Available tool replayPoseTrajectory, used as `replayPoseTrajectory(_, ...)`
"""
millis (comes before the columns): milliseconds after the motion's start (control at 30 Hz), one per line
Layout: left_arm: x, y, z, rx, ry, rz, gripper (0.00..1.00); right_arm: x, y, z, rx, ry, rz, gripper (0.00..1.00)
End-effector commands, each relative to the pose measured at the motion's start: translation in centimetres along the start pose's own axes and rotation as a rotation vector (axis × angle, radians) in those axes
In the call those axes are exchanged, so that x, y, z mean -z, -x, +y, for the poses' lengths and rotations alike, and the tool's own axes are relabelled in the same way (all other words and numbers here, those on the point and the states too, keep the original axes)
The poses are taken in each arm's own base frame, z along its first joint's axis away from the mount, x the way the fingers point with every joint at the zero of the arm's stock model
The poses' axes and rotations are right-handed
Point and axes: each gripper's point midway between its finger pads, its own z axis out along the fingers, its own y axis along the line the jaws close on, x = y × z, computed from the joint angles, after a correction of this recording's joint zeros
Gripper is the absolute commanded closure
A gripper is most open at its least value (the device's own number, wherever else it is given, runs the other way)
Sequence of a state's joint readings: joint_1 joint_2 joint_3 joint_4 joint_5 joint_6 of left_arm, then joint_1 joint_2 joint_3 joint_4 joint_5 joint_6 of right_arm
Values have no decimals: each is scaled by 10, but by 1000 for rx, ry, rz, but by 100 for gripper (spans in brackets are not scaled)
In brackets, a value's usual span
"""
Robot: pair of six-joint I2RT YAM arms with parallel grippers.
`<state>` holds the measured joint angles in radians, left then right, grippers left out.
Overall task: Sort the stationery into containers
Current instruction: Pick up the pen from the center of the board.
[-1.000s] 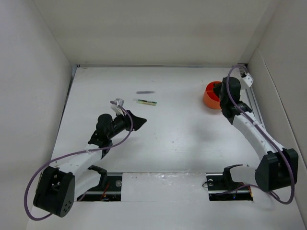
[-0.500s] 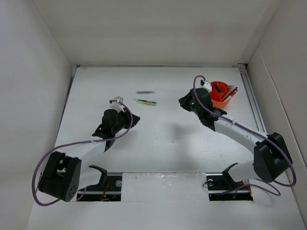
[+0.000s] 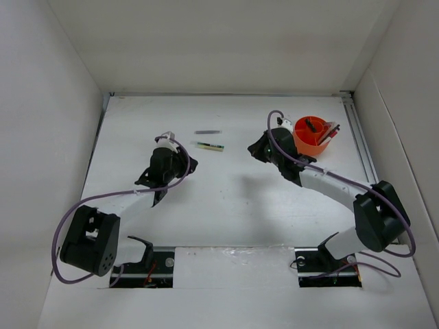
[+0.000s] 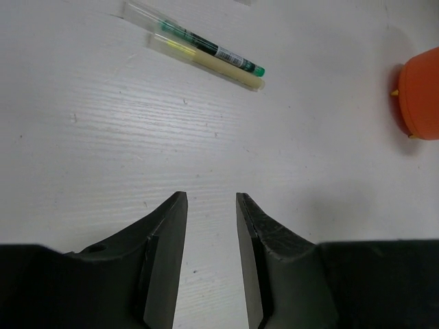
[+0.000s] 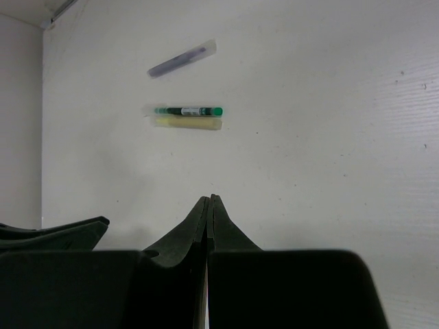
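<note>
**Overhead and wrist views.** The left claw (image 4: 209, 199) is released, its jaws parted over the bare tabletop (image 3: 233, 199) with nothing between them. The right claw (image 5: 208, 199) is clenched, fingertips meeting, and holds nothing. The green pen (image 4: 206, 46) and yellow marker (image 4: 206, 60) lie side by side, touching, at 1 o'clock of the left claw. The dark grey stick (image 3: 206, 131) lies just beyond them, apart. The orange organiser (image 3: 312, 142) stands at 3 o'clock of the right claw. It holds pink-red pens (image 3: 331, 131) and a dark item (image 3: 312, 125); which compartments cannot be told.
</note>
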<state>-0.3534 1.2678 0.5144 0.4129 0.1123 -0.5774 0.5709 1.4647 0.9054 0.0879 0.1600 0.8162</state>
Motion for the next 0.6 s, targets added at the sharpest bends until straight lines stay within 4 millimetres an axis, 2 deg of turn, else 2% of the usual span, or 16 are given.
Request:
replayPoseTrajectory(0,-4,17,-2,-21,31,-46,68,-3,5,24,-5,85,-7,100)
replayPoseTrajectory(100,-8,20,4,-20,63,-56,68,-7,-1,20,-2,77,14,100)
replayPoseTrajectory(300,-21,26,10,12,118,-66,68,-7,-1,20,-2,77,14,100)
replayPoseTrajectory(433,-41,33,13,11,159,-67,70,-7,0,24,7,90,15,98)
replayPoseTrajectory(467,-46,40,8,11,156,-72,71,-9,-2,22,8,84,21,98)
replayPoseTrajectory(567,-58,44,9,11,169,-72,76,-9,-2,22,8,84,21,98)
